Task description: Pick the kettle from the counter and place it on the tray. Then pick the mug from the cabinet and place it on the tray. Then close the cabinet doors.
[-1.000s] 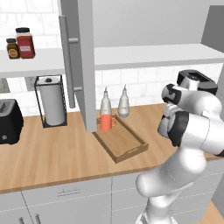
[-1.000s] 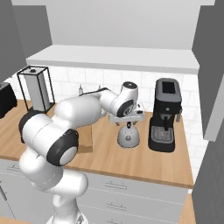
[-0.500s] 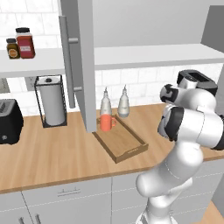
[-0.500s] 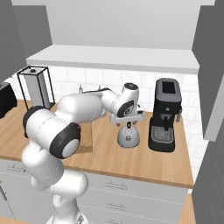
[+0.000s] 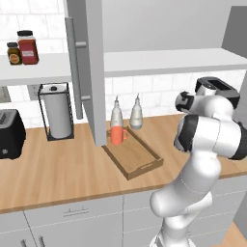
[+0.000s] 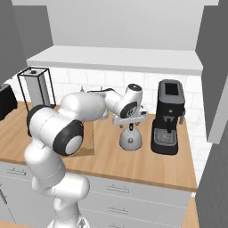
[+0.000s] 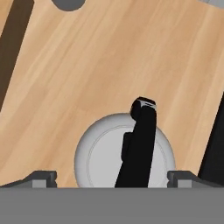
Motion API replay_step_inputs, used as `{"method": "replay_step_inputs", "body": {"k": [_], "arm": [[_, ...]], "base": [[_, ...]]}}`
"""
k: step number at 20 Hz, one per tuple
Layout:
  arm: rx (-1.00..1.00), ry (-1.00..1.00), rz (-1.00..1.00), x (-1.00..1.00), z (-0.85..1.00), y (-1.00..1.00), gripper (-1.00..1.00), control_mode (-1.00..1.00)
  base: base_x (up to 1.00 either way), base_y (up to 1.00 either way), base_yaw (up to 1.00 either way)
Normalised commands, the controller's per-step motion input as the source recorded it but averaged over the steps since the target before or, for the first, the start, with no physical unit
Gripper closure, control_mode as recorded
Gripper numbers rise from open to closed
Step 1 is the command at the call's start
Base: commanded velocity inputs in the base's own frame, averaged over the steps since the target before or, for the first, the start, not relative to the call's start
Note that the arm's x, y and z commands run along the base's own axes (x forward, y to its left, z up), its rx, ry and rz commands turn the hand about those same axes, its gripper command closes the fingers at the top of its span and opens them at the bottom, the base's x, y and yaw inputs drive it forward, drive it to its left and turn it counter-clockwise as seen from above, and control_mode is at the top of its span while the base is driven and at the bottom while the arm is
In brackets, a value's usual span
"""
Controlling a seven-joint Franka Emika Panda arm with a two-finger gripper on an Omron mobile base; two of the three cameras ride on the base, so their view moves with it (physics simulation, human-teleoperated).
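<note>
The silver-grey kettle (image 6: 130,139) stands on the wood counter (image 6: 147,162) beside a black coffee machine. My gripper (image 6: 129,123) hangs straight above it, open. In the hand view the kettle (image 7: 98,153) lies right below, its black handle (image 7: 141,144) running between my spread fingertips (image 7: 41,177), with nothing held. The brown tray (image 5: 135,157) lies on the counter left of the arm. The orange-red mug (image 5: 117,135) appears to stand at the tray's far end. One cabinet door (image 5: 92,72) hangs open above it, over the white shelf (image 5: 159,62).
Two slim bottles (image 5: 136,113) stand behind the tray. The coffee machine (image 6: 167,118) is close to the kettle's right. A paper towel holder (image 5: 55,113) and a toaster (image 5: 9,135) sit at the left. Jars (image 5: 27,47) stand on the shelf. Another open door (image 6: 217,80) hangs at the right.
The hand has sunk a little toward the kettle and the arm's elbow has shifted. The jaws have stayed open, and the kettle has not moved.
</note>
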Motion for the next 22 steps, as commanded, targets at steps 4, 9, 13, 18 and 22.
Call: {"method": "replay_step_inputs", "body": {"k": [4,9,13,18,22], "arm": [[0.00,0.00,0.05,0.12,-0.05,-0.05,-1.00,-1.00],[0.00,0.01,0.04,0.02,-0.08,-0.06,-1.00,-1.00],[0.00,0.01,0.04,0.00,-0.17,-0.01,-1.00,-1.00],[0.00,0.01,0.03,0.00,-0.13,0.00,1.00,-1.00],[0.00,0.00,0.01,-0.01,-0.01,-0.01,1.00,-1.00]], "base": [[0.00,0.00,0.00],[0.00,0.00,0.00],[0.00,0.00,0.00],[0.00,0.00,0.00],[0.00,0.00,0.00]]}}
